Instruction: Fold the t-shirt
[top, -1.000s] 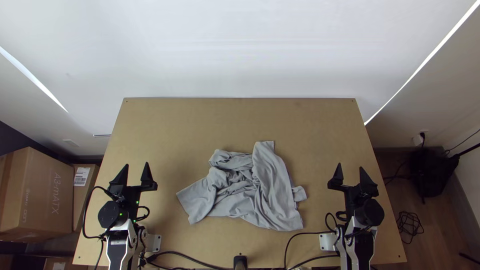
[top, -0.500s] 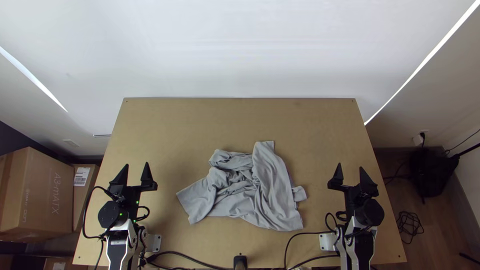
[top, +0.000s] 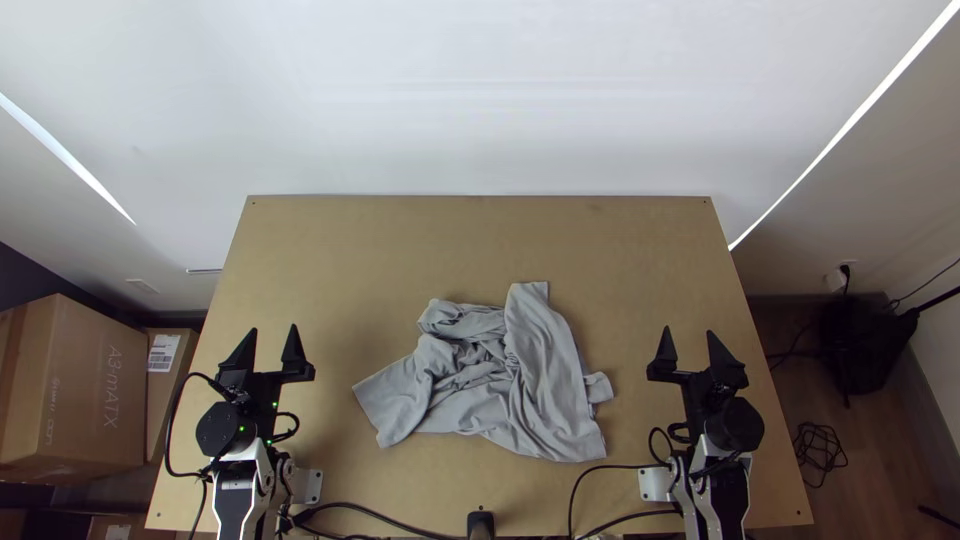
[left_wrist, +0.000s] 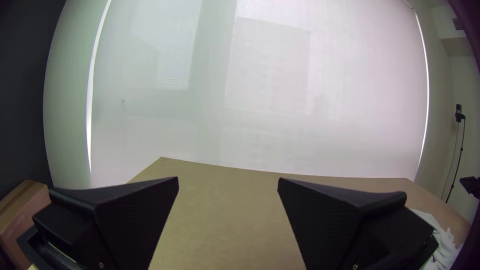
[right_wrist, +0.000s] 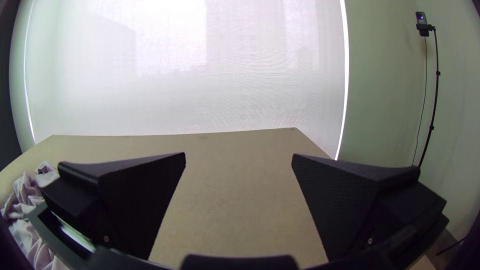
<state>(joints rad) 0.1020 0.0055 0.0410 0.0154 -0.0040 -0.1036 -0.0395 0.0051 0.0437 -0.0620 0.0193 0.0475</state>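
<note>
Top view: right gripper (top: 689, 330) has shifted slightly inward, toward the t-shirt; left gripper (top: 273, 327) unmoved. Grey t-shirt (top: 545, 375) lies bunched mid-table (top: 450, 240), nearer the arms' side, between both grippers and apart from each.

Left wrist view: left gripper (left_wrist: 228, 178) wide open, holding nothing.

Right wrist view: right gripper (right_wrist: 239, 154) likewise wide open, nothing held.

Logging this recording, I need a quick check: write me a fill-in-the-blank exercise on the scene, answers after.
The bunched grey cloth t-shirt lies on the light wooden ____.
The black-fingered left gripper has its fingers ____.
The black-fingered gripper to the t-shirt's right in the top view is the ____ arm's.

Missing words: table; open; right.
</note>
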